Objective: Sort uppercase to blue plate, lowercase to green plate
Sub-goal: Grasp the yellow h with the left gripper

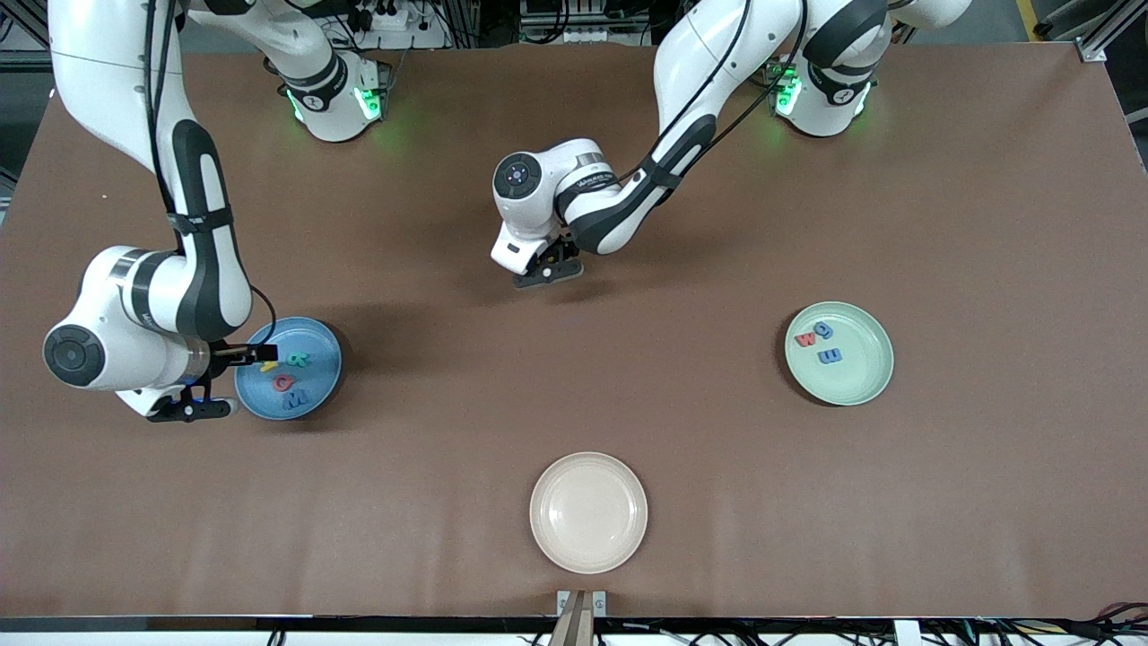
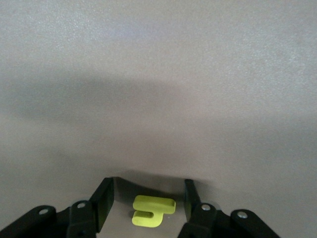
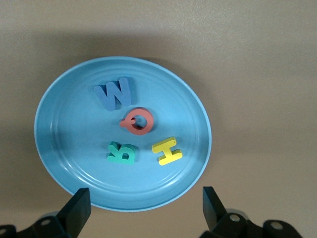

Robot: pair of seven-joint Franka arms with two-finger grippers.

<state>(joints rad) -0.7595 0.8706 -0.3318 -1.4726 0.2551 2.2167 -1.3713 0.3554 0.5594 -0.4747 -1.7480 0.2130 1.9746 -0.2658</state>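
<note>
Now the left gripper [image 2: 148,206] sits low on the table, fingers spread around the small yellow foam lowercase h [image 2: 152,210], which may squirt sideways if they close unevenly, while the right gripper [image 3: 146,208] waits spread-open over the round blue plate [image 3: 59,163].

The small foam letters are themselves the legible characters. On the round, shallow blue plate [image 3: 54,148] lie a blue capital M [image 3: 114,93], a red capital Q [image 3: 138,121], a teal-green capital R [image 3: 121,153] and a yellow capital H [image 3: 167,150]. On the round, pale mint-green plate [image 1: 865,381] lie a red lowercase w [image 1: 806,339], a blue lowercase g [image 1: 823,330] and a blue lowercase m [image 1: 830,356]. A yellow foam letter [image 2: 153,210] on the brown table looks like a lowercase h, though partly hidden. Printing on the left arm's grey wrist band [image 1: 587,178] is unreadable.
</note>
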